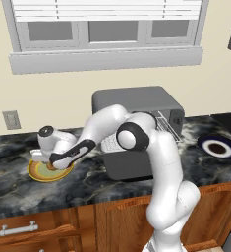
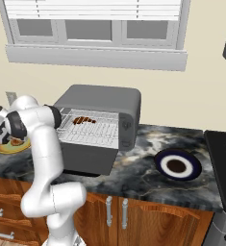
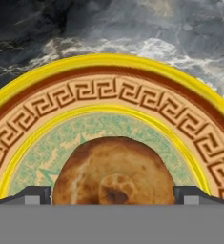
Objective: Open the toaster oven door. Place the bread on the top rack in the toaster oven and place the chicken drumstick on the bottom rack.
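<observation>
Jaws spread wide, one tip on each side of the bread point(image 3: 113, 171), not pinching it; the bun sits on the yellow-rimmed plate point(image 3: 108, 90) at the left of the dark marble bench point(image 1: 14, 177). The toaster oven door point(image 2: 88, 158) hangs open, the chicken drumstick point(image 2: 84, 120) on a wire rack inside the toaster oven point(image 2: 102, 98).

No readable text, labels, brands or numbers anywhere; plate point(image 3: 108, 71) carries only a Greek-key border pattern, no lettering.
</observation>
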